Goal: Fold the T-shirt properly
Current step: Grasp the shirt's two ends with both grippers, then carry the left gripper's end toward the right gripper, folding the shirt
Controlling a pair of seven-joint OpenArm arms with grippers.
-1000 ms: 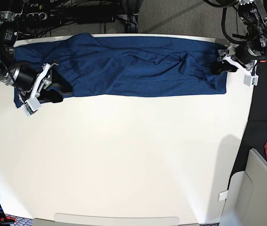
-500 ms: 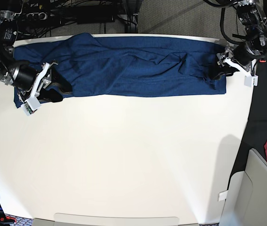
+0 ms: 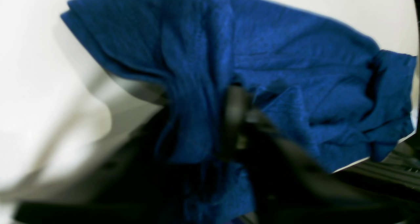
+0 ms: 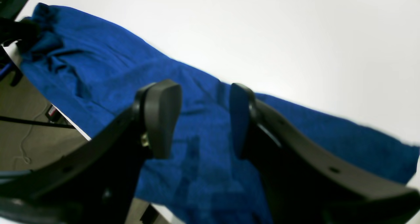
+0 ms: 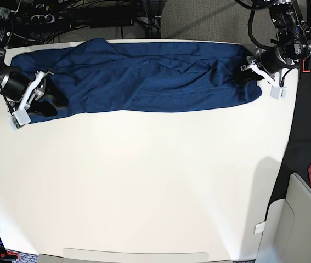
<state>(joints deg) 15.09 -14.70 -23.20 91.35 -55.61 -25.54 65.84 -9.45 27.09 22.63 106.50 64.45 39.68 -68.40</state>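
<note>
Shirt (image 5: 155,76) one long rumpled band, folding barely begun: left gripper (image 3: 239,119) pinching bunched end fabric, right gripper (image 4: 200,119) spread empty above other end.

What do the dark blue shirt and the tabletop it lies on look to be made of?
The dark blue long-sleeved T-shirt looks like a soft knit, probably cotton jersey: a fine heathered texture, matte, falling in loose folds. The white table looks like a smooth, hard laminate or painted board with a faint sheen; which one cannot be told.
</note>
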